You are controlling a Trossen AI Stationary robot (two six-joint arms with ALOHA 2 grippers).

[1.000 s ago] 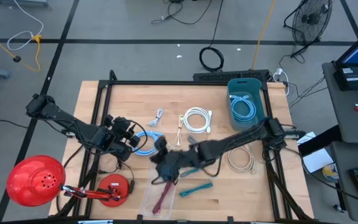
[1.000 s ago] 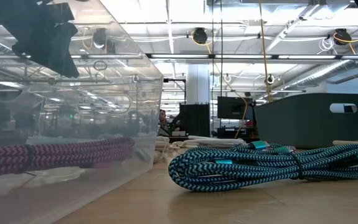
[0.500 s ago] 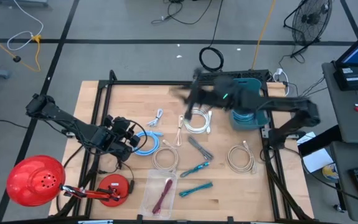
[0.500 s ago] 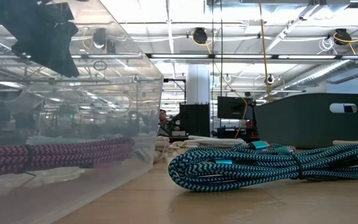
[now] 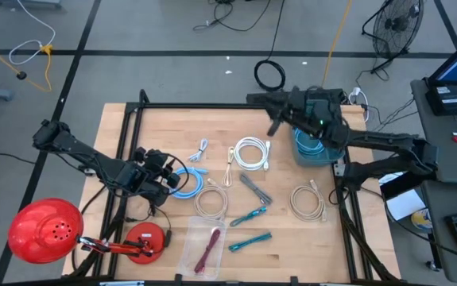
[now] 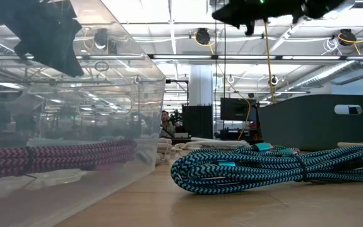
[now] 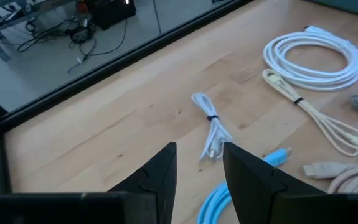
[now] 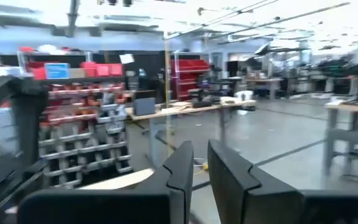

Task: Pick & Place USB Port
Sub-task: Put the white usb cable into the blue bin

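As the right gripper point(image 5: 275, 125) hangs by the far-right bin point(image 5: 317, 161): fingers nearly together, empty.
Left gripper point(image 7: 198, 149): left side, fingers parted, holding nothing.
Teal braided USB cable point(image 5: 250, 215): table centre, long axis near-left to far-right.

The surface point(image 5: 164, 127) was pale blond wood inside a black frame point(image 5: 212, 106). Beside the teal bin point(image 5: 314, 131) lay a white coiled cable point(image 5: 251, 152); farther from it a light-blue cable point(image 5: 185, 181), two cream coils point(image 5: 210, 202), and a cable braided teal and black point(image 6: 269, 167). A maroon cable (braided pink and black) point(image 5: 209, 249) sat in a clear plastic box, and a red lamp point(image 5: 44, 230) farthest from the bin.
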